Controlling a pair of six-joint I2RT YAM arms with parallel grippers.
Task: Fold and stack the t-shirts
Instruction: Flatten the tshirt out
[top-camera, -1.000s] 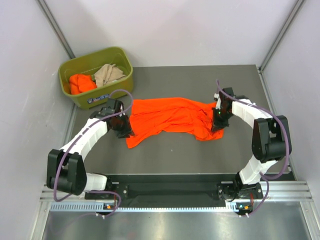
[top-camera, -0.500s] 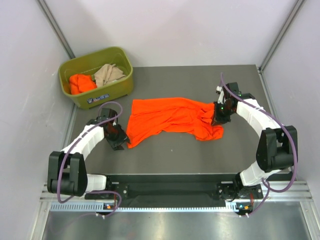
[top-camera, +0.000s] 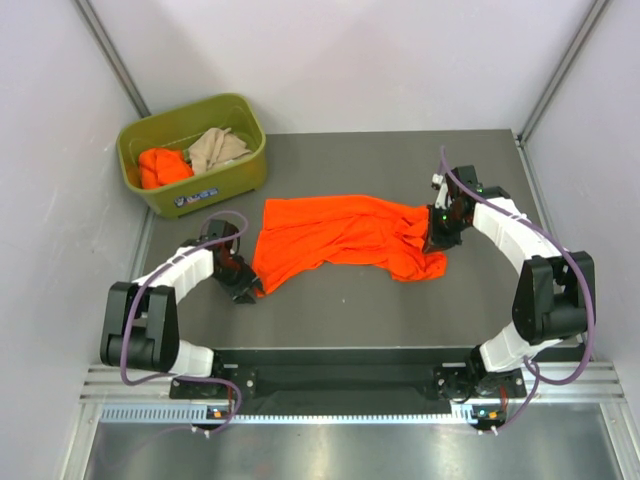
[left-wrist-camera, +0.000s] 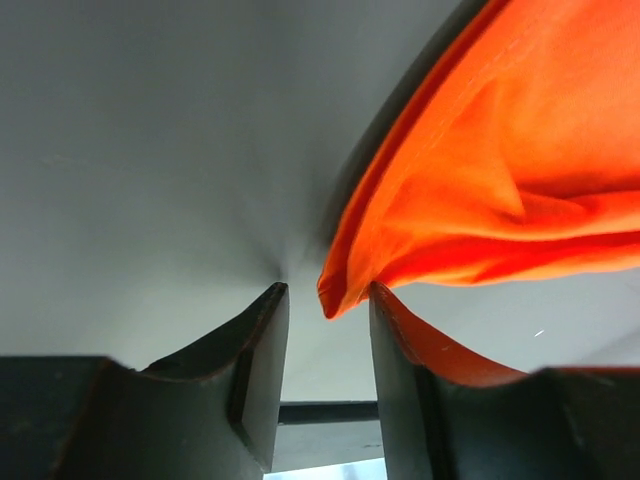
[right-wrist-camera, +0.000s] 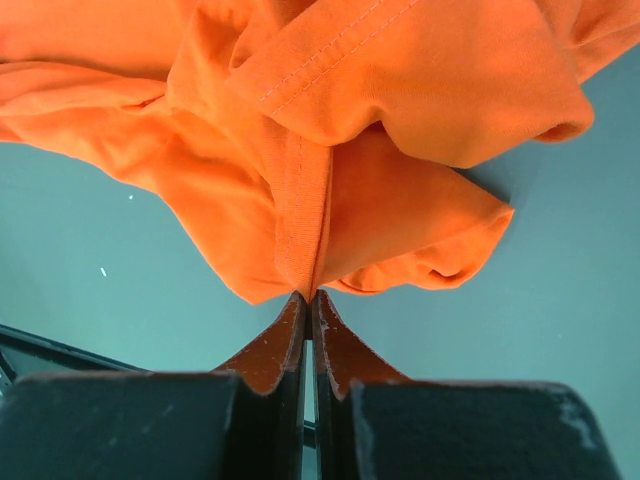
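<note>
A bright orange t-shirt (top-camera: 335, 235) lies crumpled and stretched sideways across the middle of the table. My right gripper (top-camera: 432, 238) is at its right end. In the right wrist view it is shut (right-wrist-camera: 308, 296) on a seamed fold of the shirt (right-wrist-camera: 400, 90). My left gripper (top-camera: 243, 288) is at the shirt's near-left corner. In the left wrist view it is open (left-wrist-camera: 325, 292), and the tip of that corner of the shirt (left-wrist-camera: 500, 150) hangs between the fingertips, ungripped. A second orange t-shirt (top-camera: 163, 165) and a beige-tan t-shirt (top-camera: 217, 148) lie bunched in the bin.
The olive-green plastic bin (top-camera: 215, 185) stands at the far left corner of the dark grey table (top-camera: 350, 300). White walls close in the back and both sides. The arm bases sit on a rail along the near edge.
My left gripper has drawn back from the shirt's left edge toward the near side, down to its near-left corner. My right gripper has lifted slightly, still holding the shirt.
</note>
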